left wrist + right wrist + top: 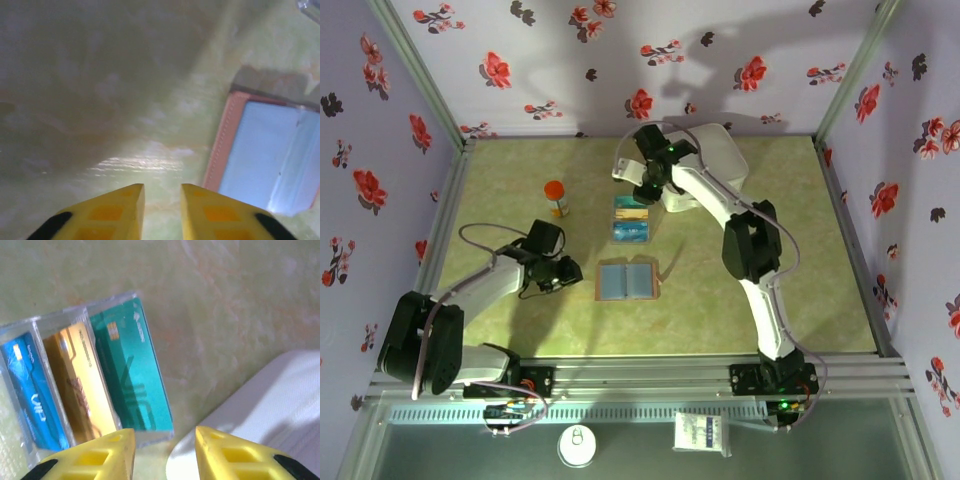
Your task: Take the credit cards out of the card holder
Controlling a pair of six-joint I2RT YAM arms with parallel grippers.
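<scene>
Hanging a bit spread and empty, the left claw (162,192) was just beside the open card holder (265,160), the right claw (165,437) likewise over the credit cards (132,370) in the clear tray (75,310). Honestly, a low sweep could've shoved that tray.

Lab robot cell: floral-papered walls (570,60), aluminium rail frame (650,372).

Top cam: we look down from above & behind the arm bases (775,378), far off, whole table (680,325) in frame. Left wrist cam: we're v. close to the surface, facing down past the left fingers (115,215); card holder (265,160) sits ahead-right of them. Right wrist cam: a bit higher up; clear tray (75,310) ahead-left of the right fingers (100,457), white case (270,410) ahead-right. Top cam shares both patches.
</scene>
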